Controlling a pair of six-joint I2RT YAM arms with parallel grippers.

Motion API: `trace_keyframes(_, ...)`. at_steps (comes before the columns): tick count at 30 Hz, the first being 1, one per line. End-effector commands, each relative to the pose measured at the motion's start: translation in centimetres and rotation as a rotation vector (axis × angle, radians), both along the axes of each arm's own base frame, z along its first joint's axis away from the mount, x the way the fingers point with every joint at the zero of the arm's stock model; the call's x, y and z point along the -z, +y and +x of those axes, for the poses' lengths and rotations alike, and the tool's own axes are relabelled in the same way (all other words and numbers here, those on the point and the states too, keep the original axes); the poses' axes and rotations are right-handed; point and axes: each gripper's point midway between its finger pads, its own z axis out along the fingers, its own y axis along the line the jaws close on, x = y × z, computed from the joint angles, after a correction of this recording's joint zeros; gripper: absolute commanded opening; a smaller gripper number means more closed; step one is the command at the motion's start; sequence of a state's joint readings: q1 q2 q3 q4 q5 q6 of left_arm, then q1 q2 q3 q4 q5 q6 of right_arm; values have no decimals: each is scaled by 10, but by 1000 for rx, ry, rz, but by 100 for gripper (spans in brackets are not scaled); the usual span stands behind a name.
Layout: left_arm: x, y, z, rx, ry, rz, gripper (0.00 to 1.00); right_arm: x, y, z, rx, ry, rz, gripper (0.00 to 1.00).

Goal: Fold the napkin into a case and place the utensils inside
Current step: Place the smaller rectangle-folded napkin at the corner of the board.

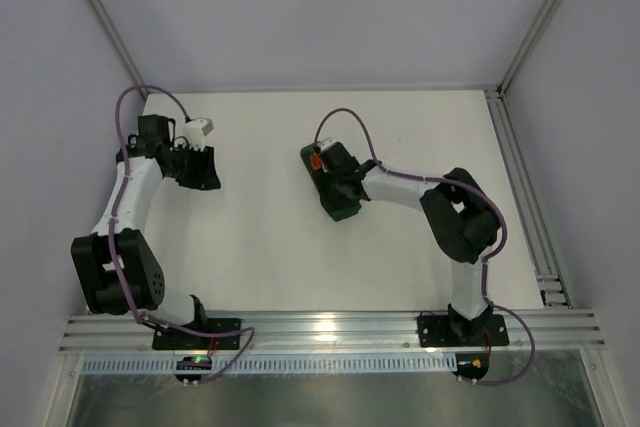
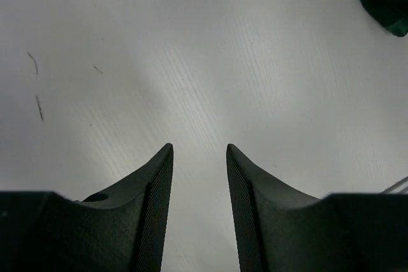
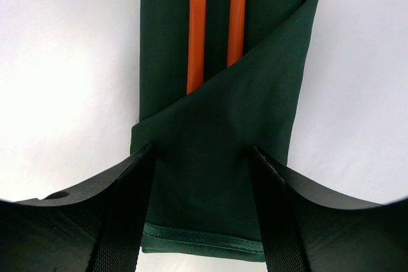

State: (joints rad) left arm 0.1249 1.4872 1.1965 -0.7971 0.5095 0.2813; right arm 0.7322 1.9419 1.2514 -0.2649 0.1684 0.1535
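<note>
Green cloth job looks nearly done. Left fingers (image 2: 156,189) a little apart, holding nothing, over white counter (image 2: 191,42), well away from case (image 3: 217,125). Case folded, mid-counter, two orange utensils (image 3: 196,42) tucked inside. Right fingers (image 3: 127,202) part open on case bottom, gripping it. Maybe only tidying left.

Two orange utensils (image 3: 196,42) (image 3: 237,17), one green case (image 3: 217,151), two arms (image 1: 125,202) (image 1: 400,185), one table (image 1: 260,237)

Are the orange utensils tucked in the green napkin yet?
Yes, tucked in. The utensils slip under a slanted flap of the folded napkin; upper parts show.
</note>
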Motion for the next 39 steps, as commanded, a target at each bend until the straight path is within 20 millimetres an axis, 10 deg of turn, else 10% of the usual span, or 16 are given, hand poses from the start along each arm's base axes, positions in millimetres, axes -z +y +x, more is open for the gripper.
trace_keyframes(1,-25,14,-4,-14,-63,-27,41,45,-89,-8,98,218,-218,63)
trace_keyframes(5,-38,30,-10,-48,-97,-37,42,43,-131,22,186,289,-227,63)
trace_keyframes(25,-65,94,-38,-175,-173,-108,42,36,-144,123,377,436,9,63)
trace_keyframes(39,-61,101,-53,-170,-169,-148,42,17,-149,118,395,411,24,63)
